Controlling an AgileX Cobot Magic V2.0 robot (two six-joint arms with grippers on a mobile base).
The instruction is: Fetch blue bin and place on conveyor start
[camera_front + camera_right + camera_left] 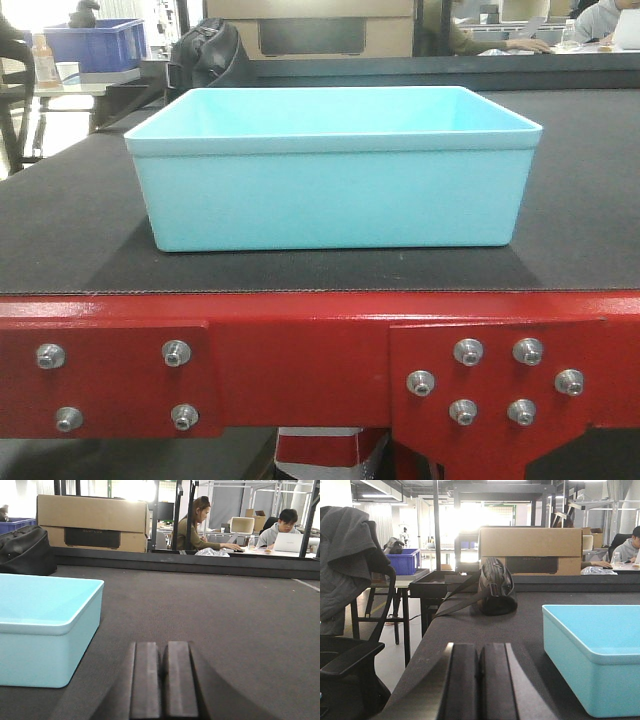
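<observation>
No legible writing on blue bin (330,190)

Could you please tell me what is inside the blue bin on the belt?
The blue bin shows only bare inner walls; nothing rises above its rim. Its floor is hidden by the near wall in every view.

Bright backlit windows blown out, soft shadows, near pincers blurred

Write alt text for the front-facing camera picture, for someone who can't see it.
An empty light turquoise bin sits on the black belt at the conveyor's end, near its red metal frame with silver bolts. Behind it lie a black bag and a cardboard box; neither gripper is visible here.
</observation>
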